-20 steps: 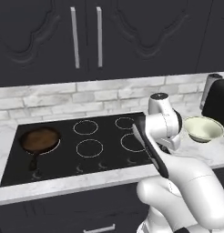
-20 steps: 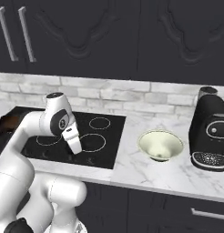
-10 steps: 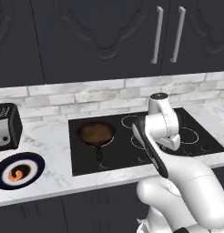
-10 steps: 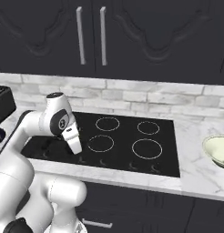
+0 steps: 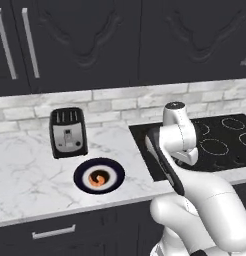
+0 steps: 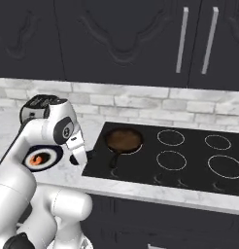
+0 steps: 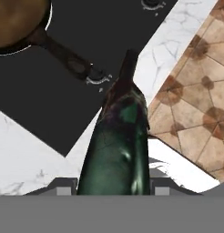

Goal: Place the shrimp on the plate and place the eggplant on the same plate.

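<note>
The plate (image 5: 113, 167), navy-rimmed with a white ring and brown centre, lies on the marble counter in front of the toaster. The curled orange shrimp (image 5: 97, 178) rests on its centre. In the right base view my arm covers part of the plate (image 6: 52, 154), and the shrimp (image 6: 37, 159) still shows. My gripper (image 6: 75, 158) hangs over the counter's front edge, between the plate and the cooktop. Seen from the hand, the gripper (image 7: 113, 191) is shut on the eggplant (image 7: 118, 150), a dark glossy oblong that sticks out past the fingertips.
A black toaster (image 5: 68, 132) stands behind the plate. A brown-bottomed frying pan (image 6: 123, 140) sits on the black cooktop (image 6: 189, 172), its handle toward the front. Dark cabinets hang above. Below the counter edge the hand view shows tiled floor (image 7: 200, 104).
The whole scene has slid right, so the base has driven left along the counter. Toaster and plate with shrimp have come into view. The arm's pose is unchanged, still holding the eggplant.
</note>
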Robot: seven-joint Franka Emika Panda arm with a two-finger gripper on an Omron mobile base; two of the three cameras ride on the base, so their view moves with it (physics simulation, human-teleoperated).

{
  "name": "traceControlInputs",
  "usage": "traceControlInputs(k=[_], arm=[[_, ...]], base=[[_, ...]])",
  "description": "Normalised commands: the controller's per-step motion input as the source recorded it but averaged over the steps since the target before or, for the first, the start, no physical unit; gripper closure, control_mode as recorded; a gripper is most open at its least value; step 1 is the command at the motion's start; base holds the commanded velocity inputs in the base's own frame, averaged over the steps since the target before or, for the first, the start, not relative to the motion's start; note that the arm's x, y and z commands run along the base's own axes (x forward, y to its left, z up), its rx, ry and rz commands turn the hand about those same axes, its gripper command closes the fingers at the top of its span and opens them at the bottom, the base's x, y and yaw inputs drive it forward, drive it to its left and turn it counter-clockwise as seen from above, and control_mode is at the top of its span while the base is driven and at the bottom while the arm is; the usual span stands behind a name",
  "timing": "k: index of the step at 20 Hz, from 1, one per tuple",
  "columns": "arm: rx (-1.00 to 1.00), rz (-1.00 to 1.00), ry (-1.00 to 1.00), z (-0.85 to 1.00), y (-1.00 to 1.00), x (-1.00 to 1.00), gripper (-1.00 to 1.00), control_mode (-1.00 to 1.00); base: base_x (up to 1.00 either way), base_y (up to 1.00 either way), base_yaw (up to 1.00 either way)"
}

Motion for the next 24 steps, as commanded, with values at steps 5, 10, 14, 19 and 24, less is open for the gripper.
traceControlInputs(k=[5, 10, 14, 19, 24], arm=[[0.0, 0.0, 0.0, 0.0, 0.0, 0.0, 1.0, 1.0], [0.0, 0.03, 0.02, -0.01, 0.38, 0.0, 1.0, -1.0], [0.0, 0.02, 0.0, 0.0, 0.03, 0.07, 1.0, -1.0], [0.0, 0.2, 0.0, -0.03, -0.03, 0.4, 1.0, -1.0], [0.0, 0.48, 0.0, -0.23, -0.01, 0.46, 1.0, -1.0]], base=[[0.0, 0.96, 0.0], [0.0, 0.15, 0.0], [0.0, 0.0, 0.0], [0.0, 0.0, 0.0], [0.0, 0.0, 0.0]])
